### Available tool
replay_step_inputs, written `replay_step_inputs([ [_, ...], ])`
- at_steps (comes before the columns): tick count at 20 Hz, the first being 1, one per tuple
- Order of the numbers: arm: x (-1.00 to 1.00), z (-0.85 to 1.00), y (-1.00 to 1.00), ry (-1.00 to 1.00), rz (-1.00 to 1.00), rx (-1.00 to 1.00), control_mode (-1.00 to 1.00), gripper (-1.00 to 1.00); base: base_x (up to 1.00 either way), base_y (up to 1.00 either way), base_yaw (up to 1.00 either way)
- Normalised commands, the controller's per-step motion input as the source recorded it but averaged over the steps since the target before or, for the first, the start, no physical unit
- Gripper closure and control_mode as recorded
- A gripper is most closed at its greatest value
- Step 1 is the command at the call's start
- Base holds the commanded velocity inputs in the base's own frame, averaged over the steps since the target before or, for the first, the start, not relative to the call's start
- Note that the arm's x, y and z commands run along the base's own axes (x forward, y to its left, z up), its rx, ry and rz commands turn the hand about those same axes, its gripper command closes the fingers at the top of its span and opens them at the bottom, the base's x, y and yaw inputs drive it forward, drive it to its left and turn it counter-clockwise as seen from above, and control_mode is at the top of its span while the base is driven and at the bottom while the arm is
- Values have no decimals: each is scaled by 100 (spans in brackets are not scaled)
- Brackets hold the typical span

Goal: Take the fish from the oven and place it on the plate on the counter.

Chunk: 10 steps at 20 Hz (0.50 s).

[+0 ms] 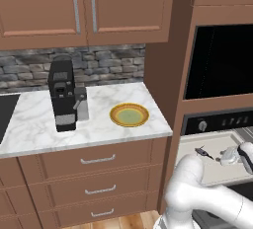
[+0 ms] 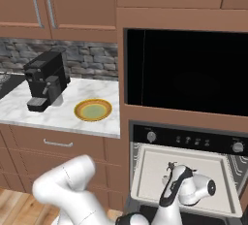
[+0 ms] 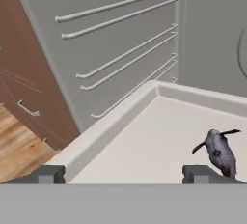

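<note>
From the left of the base, the counter (image 1: 34, 124) runs white and grey-veined over brown drawers with silver handles. A black coffee machine (image 1: 63, 95) stands on it toward the back, and the plate (image 1: 129, 114), yellow-rimmed with a pale green middle, sits to its right near the counter's front corner, well apart from the machine. Right of the cabinet side is the oven (image 1: 217, 122), its control strip carrying a silver knob. Below that the pale tray (image 1: 197, 166) is pulled out, and the fish (image 1: 202, 152) lies on it as a small dark sliver. The gripper (image 1: 233, 155) is low over the tray just right of the fish; I cannot tell from here how far apart its fingers are.

From the right of the base, the same plate (image 2: 93, 109) lies on the marble, with the coffee machine (image 2: 45, 81) to its left. The oven's control strip (image 2: 189, 140) sits over the tray (image 2: 145, 180). The white arm bends up from the floor side and the gripper (image 2: 169, 183) hangs over the tray's middle. The fish (image 2: 170, 165) is a tiny dark mark just beyond it.

Along the hand, the two dark fingertips (image 3: 48, 174) stand wide apart with nothing between them. The fish (image 3: 220, 152) rests on the tray (image 3: 144, 141), just above the right fingertip, outside the gap. Grey rack rails line the oven wall (image 3: 120, 49) behind.
</note>
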Motion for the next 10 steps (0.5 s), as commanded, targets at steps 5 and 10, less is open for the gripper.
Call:
replay_step_inputs([
  [5, 30, -31, 0, 5, 1, 9, -100, -100, 0, 0, 0],
  [10, 31, -26, 0, 12, 0, 9, -100, -100, 0, 0, 0],
])
